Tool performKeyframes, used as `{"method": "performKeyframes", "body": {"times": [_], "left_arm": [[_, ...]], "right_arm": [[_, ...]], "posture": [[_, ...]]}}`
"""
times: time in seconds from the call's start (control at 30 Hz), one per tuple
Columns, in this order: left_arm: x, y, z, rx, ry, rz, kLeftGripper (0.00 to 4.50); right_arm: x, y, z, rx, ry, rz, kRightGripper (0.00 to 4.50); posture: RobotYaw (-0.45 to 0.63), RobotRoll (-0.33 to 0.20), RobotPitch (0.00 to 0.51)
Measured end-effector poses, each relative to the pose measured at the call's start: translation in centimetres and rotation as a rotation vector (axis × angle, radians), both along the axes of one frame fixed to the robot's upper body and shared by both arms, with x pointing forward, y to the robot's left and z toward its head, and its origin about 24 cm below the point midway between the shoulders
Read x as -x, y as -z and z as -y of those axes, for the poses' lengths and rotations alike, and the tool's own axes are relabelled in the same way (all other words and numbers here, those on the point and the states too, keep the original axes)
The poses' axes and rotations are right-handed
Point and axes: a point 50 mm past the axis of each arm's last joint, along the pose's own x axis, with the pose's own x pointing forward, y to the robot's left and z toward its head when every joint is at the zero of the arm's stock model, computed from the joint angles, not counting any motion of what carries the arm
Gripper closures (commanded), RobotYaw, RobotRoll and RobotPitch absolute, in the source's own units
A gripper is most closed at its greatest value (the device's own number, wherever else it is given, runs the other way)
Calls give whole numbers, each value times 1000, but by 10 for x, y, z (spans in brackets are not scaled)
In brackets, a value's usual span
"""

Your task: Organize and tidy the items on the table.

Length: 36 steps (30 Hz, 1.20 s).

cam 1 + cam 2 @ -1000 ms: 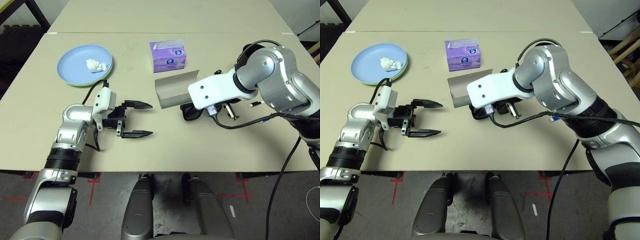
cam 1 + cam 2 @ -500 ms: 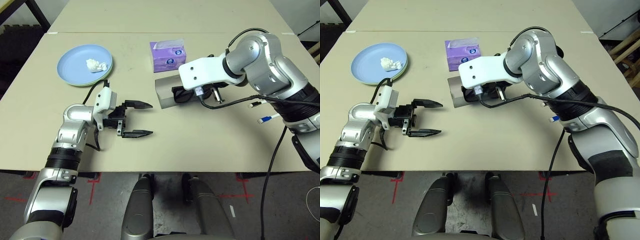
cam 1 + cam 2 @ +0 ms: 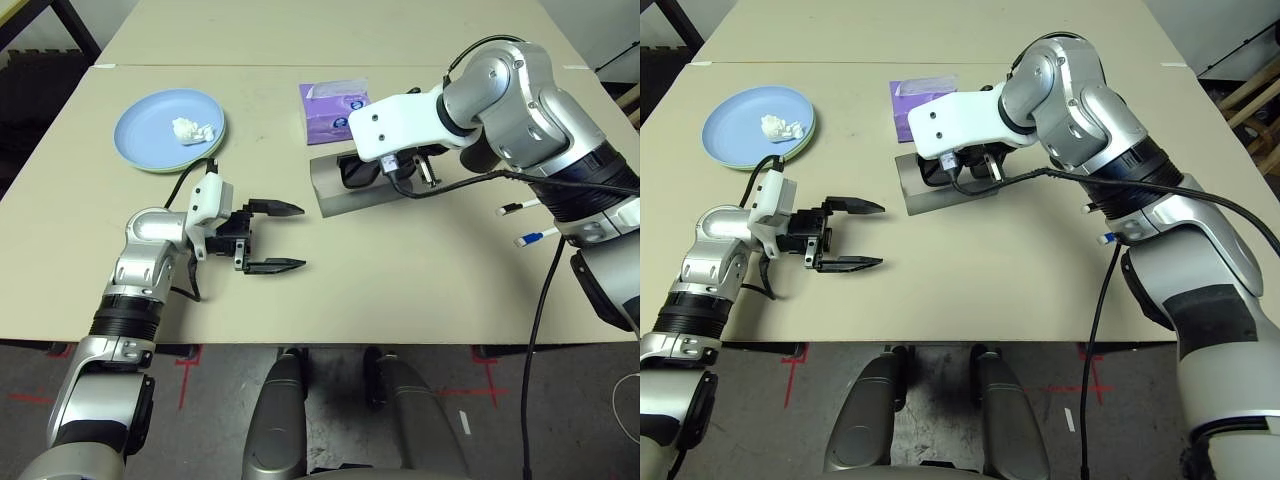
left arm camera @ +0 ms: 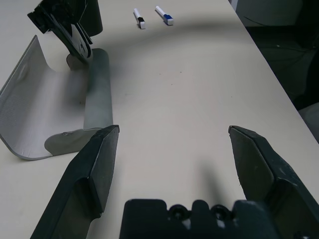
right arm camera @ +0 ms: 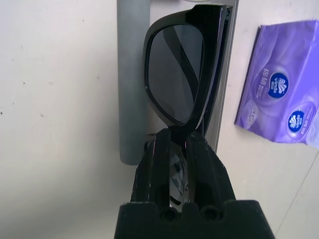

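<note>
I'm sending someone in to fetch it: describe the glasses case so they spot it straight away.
On the beige table, look just in front of the purple tissue pack, toward the robot. The grey glasses case lies there open like a trough, with black sunglasses held over it by the right gripper; nothing else nearby is grey.

bright even overhead light, soft shadows, sharp focus throughout.

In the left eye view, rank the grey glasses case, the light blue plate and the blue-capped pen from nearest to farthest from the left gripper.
Measured from the left gripper:
1. Grey glasses case, lying open just beyond it toward the table's middle.
2. Light blue plate, at the far left, with the tissue wad on it.
3. Blue-capped pen, far off on the right side.
</note>
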Motion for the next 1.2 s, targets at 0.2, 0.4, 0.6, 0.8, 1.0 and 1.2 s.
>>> {"method": "performKeyframes", "body": {"times": [0.2, 0.4, 0.6, 0.8, 1.0, 1.2], "left_arm": [[-1, 0, 0, 4, -11, 3, 0], [-2, -1, -1, 8, -42, 15, 0], [0, 0, -1, 12, -53, 22, 0], [2, -6, 2, 42, -50, 22, 0], [2, -11, 2, 70, -60, 25, 0], [5, -12, 5, 73, -55, 27, 0]], "right_arm": [[1, 6, -18, -20, -29, -11, 4183], [-3, 10, -18, -24, -8, -24, 4183], [-6, 12, -17, -31, 4, -24, 4183], [-10, 17, -20, -21, 2, -12, 4183], [-15, 23, -18, -2, 14, -20, 4183], [-19, 26, -19, 15, 7, -7, 4183]], "posture": [[214, 0, 224], [218, 0, 228], [224, 0, 230], [230, 0, 232], [240, 0, 234], [248, 0, 236]]}}
